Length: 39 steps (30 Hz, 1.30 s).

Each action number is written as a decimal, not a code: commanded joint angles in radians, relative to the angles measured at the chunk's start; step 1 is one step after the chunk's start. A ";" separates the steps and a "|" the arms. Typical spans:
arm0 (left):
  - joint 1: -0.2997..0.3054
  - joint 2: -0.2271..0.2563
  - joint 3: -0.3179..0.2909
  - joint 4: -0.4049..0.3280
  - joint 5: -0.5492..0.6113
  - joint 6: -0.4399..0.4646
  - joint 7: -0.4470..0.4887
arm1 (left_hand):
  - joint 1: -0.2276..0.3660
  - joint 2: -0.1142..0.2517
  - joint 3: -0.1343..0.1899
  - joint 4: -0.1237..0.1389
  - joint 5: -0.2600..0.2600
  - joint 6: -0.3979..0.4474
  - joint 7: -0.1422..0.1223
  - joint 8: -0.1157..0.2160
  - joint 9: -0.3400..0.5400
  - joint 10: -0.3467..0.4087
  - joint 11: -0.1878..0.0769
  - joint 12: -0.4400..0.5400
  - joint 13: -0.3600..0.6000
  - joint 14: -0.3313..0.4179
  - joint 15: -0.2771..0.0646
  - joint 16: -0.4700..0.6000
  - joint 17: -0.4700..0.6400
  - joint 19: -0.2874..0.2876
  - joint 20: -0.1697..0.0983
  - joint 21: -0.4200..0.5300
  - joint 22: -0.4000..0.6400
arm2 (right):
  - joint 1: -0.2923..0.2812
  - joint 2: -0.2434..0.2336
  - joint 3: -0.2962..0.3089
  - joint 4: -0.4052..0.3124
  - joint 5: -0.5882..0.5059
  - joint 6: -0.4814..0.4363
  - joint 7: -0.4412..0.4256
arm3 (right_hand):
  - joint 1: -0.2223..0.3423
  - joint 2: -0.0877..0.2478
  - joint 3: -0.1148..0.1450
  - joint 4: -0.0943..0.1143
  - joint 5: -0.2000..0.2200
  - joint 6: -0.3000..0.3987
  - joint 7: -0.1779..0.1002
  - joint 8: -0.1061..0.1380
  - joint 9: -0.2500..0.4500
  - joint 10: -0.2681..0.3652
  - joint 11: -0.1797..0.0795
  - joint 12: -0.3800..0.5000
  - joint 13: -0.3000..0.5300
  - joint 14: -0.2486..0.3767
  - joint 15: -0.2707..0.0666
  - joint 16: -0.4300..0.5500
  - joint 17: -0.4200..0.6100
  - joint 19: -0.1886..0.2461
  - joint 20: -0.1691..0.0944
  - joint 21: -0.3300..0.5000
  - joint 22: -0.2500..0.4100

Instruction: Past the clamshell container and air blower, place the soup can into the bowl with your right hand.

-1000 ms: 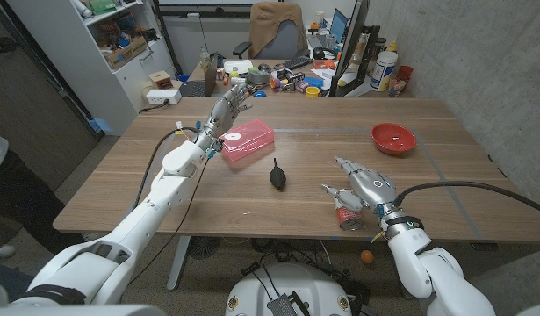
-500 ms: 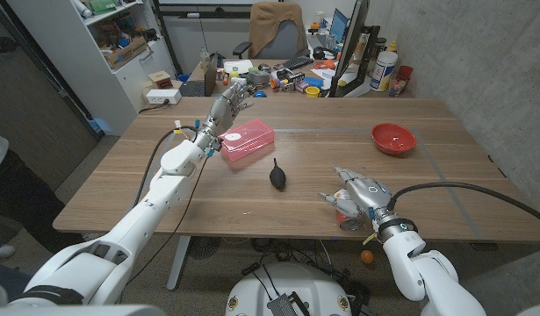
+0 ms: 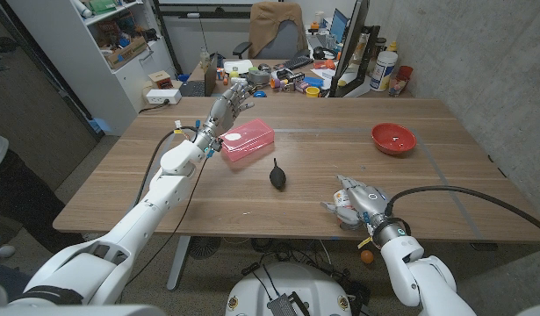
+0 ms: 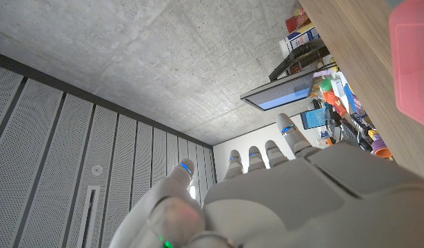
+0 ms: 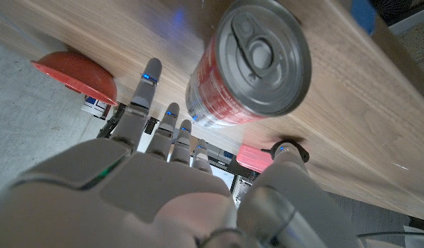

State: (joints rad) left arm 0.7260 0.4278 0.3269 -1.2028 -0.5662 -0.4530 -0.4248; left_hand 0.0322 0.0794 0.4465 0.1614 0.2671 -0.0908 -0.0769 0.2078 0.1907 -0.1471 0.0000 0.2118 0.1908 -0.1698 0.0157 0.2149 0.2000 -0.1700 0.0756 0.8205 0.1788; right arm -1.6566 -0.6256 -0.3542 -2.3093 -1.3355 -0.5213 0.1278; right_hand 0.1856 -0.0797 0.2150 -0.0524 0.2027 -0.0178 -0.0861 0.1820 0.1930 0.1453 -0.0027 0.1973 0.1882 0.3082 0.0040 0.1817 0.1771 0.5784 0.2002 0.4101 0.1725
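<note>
The soup can (image 5: 249, 65) lies on its side on the wooden table (image 3: 428, 175), near the front edge on the robot's right side. In the right wrist view its grey lid with the pull ring faces the camera, and its red label is seen behind the lid. The right hand (image 3: 358, 202) is directly over the can. Its fingers (image 5: 144, 96) reach along one side of the can and its thumb (image 5: 284, 162) is on the other side, so the hand is cupped around the can with the fingers spread. From these pictures I cannot tell if the hand really grips the can or only is around it.

The red bowl (image 3: 392, 138) stands far from the can, toward the back right part of the table. The black air blower (image 3: 277, 175) lies near the middle of the table, to the left of the can. The pink clamshell container (image 3: 246, 141) is behind the blower, further left.

The left hand (image 3: 229, 107) is raised above the table just beside the container, with the fingers stretched and apart, and it holds nothing.
</note>
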 commanded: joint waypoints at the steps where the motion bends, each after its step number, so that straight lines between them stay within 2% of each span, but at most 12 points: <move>1: 0.001 0.004 -0.004 -0.001 -0.002 -0.002 -0.004 | 0.012 0.016 -0.002 -0.002 0.010 0.003 0.001 0.005 0.003 0.004 0.000 0.005 0.003 0.003 -0.001 0.001 0.001 -0.140 0.008 -0.006 0.005 | 0.005 0.045 -0.001 0.015 -0.093 -0.083 0.143 | 0.013 -0.020 -0.010 -0.011 0.011 -0.040 0.010 0.000 0.004 -0.020 0.004 0.000 0.003 0.041 -0.002 0.011 0.001 0.082 -0.019 0.010 0.003; 7: 0.001 0.003 -0.007 -0.002 -0.006 -0.009 -0.007 | 0.011 0.016 -0.004 -0.001 0.010 0.005 0.001 0.004 0.002 0.006 -0.001 0.005 0.002 0.002 0.000 0.000 0.001 -0.138 0.008 -0.007 0.005 | 0.013 0.060 0.006 0.022 -0.109 -0.086 0.190 | 0.040 -0.034 -0.022 -0.028 0.023 -0.071 0.024 0.010 0.005 -0.042 0.001 0.004 0.003 0.137 -0.046 0.025 0.003 0.236 -0.092 0.043 0.009; 10: 0.001 0.002 -0.008 -0.002 -0.009 -0.011 -0.011 | 0.011 0.016 -0.004 -0.001 0.011 0.006 0.000 0.004 0.002 0.005 -0.001 0.004 0.002 0.003 0.001 0.000 0.001 -0.138 0.009 -0.008 0.005 | 0.023 0.067 0.004 0.029 -0.134 -0.088 0.217 | 0.071 -0.039 -0.029 -0.044 0.033 -0.090 0.028 0.013 0.006 -0.047 0.003 0.008 0.003 0.229 -0.091 0.036 0.006 0.357 -0.191 0.063 0.003; 13: 0.002 0.001 -0.008 -0.003 -0.009 -0.015 -0.012 | 0.010 0.016 -0.005 0.000 0.011 0.008 0.001 0.004 0.002 0.006 0.002 0.004 0.002 0.004 0.001 0.000 0.001 -0.137 0.010 -0.008 0.005 | 0.031 0.079 0.005 0.034 -0.150 -0.092 0.237 | 0.110 -0.038 -0.033 -0.060 0.044 -0.103 0.031 0.017 0.007 -0.048 -0.003 0.010 0.002 0.392 -0.162 0.071 0.013 0.486 -0.296 0.101 0.019; 15: 0.002 0.001 -0.008 -0.004 -0.008 -0.016 -0.012 | 0.009 0.015 -0.006 0.000 0.011 0.008 0.000 0.004 0.002 0.007 0.004 0.005 0.002 0.004 0.001 0.000 0.001 -0.137 0.011 -0.009 0.005 | 0.032 0.085 0.011 0.035 -0.144 -0.088 0.238 | 0.147 -0.028 -0.033 -0.069 0.057 -0.111 0.039 0.019 0.007 -0.032 -0.009 0.014 0.002 0.555 -0.220 0.110 0.022 0.571 -0.367 0.143 0.036; 17: 0.002 0.001 -0.008 -0.005 -0.008 -0.017 -0.010 | 0.009 0.015 -0.007 0.001 0.011 0.010 -0.001 0.004 0.002 0.007 0.003 0.005 0.002 0.006 0.000 0.001 0.001 -0.137 0.009 -0.009 0.006 | 0.034 0.092 0.018 0.035 -0.131 -0.085 0.242 | 0.197 -0.023 -0.032 -0.082 0.073 -0.108 0.049 0.022 0.007 0.005 -0.019 0.022 0.002 0.707 -0.228 0.157 0.045 0.626 -0.411 0.189 0.066; 19: 0.003 0.002 -0.008 -0.006 -0.006 -0.018 -0.008 | 0.008 0.015 -0.008 0.001 0.011 0.011 0.000 0.004 0.002 0.009 0.003 0.005 0.002 0.006 0.001 0.000 0.001 -0.136 0.010 -0.010 0.006 | 0.035 0.101 0.022 0.036 -0.120 -0.084 0.230 | 0.254 -0.014 -0.024 -0.094 0.090 -0.097 0.055 0.025 0.007 0.050 -0.022 0.031 0.003 0.798 -0.231 0.195 0.071 0.630 -0.416 0.212 0.096; 24: 0.003 0.003 -0.010 -0.006 -0.007 -0.018 -0.004 | 0.006 0.014 -0.011 0.003 0.011 0.012 0.000 0.004 0.002 0.009 0.003 0.005 0.002 0.004 0.001 -0.001 0.001 -0.136 0.011 -0.011 0.006 | 0.032 0.111 0.035 0.044 -0.061 -0.066 0.155 | 0.405 0.000 -0.009 -0.101 0.140 0.056 0.088 0.065 0.011 0.387 -0.046 0.126 0.023 0.901 -0.232 0.260 0.142 0.620 -0.417 0.241 0.159; 26: 0.003 0.004 -0.010 -0.005 -0.006 -0.019 -0.004 | 0.005 0.014 -0.011 0.003 0.011 0.012 -0.001 0.004 0.002 0.008 0.005 0.004 0.002 0.004 0.001 -0.001 0.001 -0.136 0.011 -0.011 0.006 | 0.031 0.111 0.038 0.045 -0.039 -0.059 0.125 | 0.511 0.027 0.012 -0.101 0.167 0.243 0.080 0.110 0.016 0.589 -0.055 0.219 0.055 0.938 -0.230 0.287 0.180 0.595 -0.419 0.247 0.187; 29: 0.003 0.004 -0.011 -0.004 -0.007 -0.018 -0.003 | 0.004 0.014 -0.013 0.004 0.011 0.012 0.000 0.003 0.002 0.008 0.004 0.004 0.002 0.005 0.002 -0.001 0.001 -0.136 0.011 -0.012 0.006 | 0.033 0.103 0.039 0.048 -0.016 -0.047 0.094 | 0.611 0.059 0.028 -0.094 0.187 0.468 0.073 0.154 0.022 0.751 -0.056 0.323 0.097 0.958 -0.231 0.293 0.220 0.572 -0.420 0.266 0.226; 32: 0.001 0.003 -0.010 -0.001 -0.007 -0.019 -0.005 | 0.003 0.013 -0.014 0.005 0.011 0.013 0.000 0.003 0.002 0.009 0.002 0.004 0.002 0.004 0.002 -0.001 0.001 -0.136 0.011 -0.013 0.006 | 0.034 0.094 0.041 0.049 0.010 -0.035 0.061 | 0.697 0.095 0.033 -0.093 0.193 0.685 0.079 0.197 0.037 0.834 -0.047 0.393 0.136 0.986 -0.232 0.303 0.257 0.557 -0.417 0.261 0.197; 39: -0.004 0.003 -0.011 0.011 -0.009 -0.020 -0.012 | 0.001 0.013 -0.017 0.006 0.011 0.012 -0.001 0.001 0.002 0.005 0.002 0.002 0.002 0.002 0.000 -0.002 0.001 -0.137 0.011 -0.015 0.007 | 0.023 0.069 0.055 0.057 0.098 0.010 -0.066 | 0.793 0.174 0.026 -0.073 0.185 0.943 0.074 0.283 0.088 0.937 -0.023 0.446 0.184 1.043 -0.229 0.340 0.326 0.590 -0.419 0.318 0.186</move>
State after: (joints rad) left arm 0.7282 0.4306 0.3173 -1.2071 -0.5732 -0.4705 -0.4316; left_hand 0.0322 0.0794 0.4342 0.1655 0.2757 -0.0802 -0.0770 0.2078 0.1909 -0.1417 0.0054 0.2118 0.1909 -0.1671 0.0184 0.2149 0.2001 -0.1740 0.0794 0.8128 0.1841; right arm -1.6257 -0.5322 -0.3193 -2.2622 -1.3511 -0.5687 0.2214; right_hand 0.6790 -0.2145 0.2394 -0.1441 0.3933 0.6954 0.0725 0.4357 0.2642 1.0192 -0.0138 0.6263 0.3567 1.2498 -0.1488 0.5031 0.4781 1.1478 -0.2099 0.7065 0.3570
